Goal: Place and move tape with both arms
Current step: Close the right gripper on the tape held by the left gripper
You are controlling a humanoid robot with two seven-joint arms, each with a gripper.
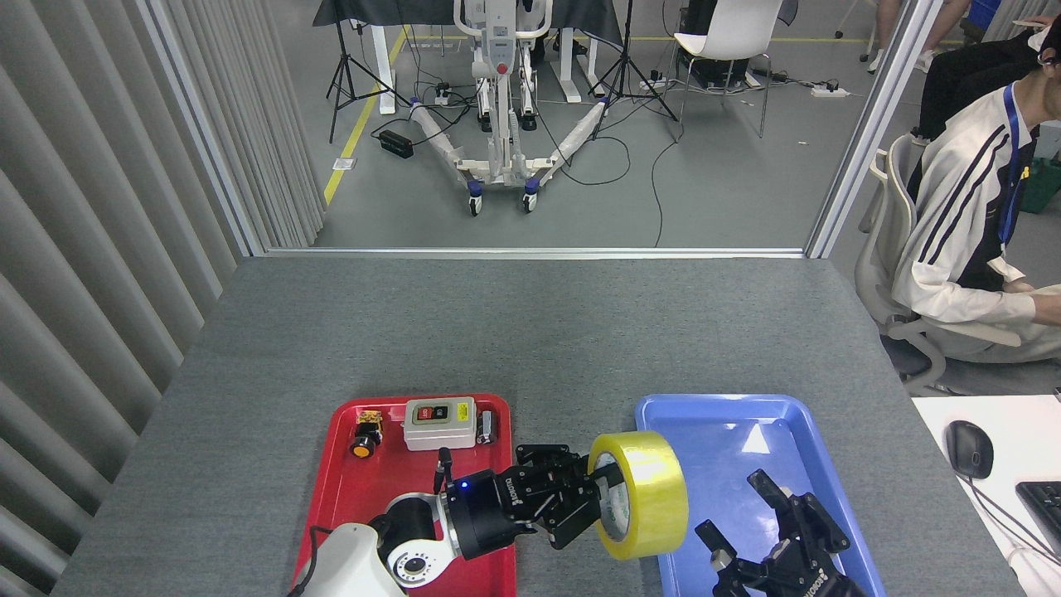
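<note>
2 grippers work near the blue tray (796, 414): the left gripper (593, 497) pinches the tape (642, 493) through its core, above the tray's left rim, while the right gripper (775, 531) waits spread wide. A loose handover could drop the roll.

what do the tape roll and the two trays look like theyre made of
Tape: glossy translucent yellow plastic film, light glinting off it, wound on a white printed core, probably cardboard. Blue tray: smooth moulded plastic, judging by its rounded rim and bright reflection. Red tray: likely the same plastic, duller sheen. The left claw holds the tape.
</note>
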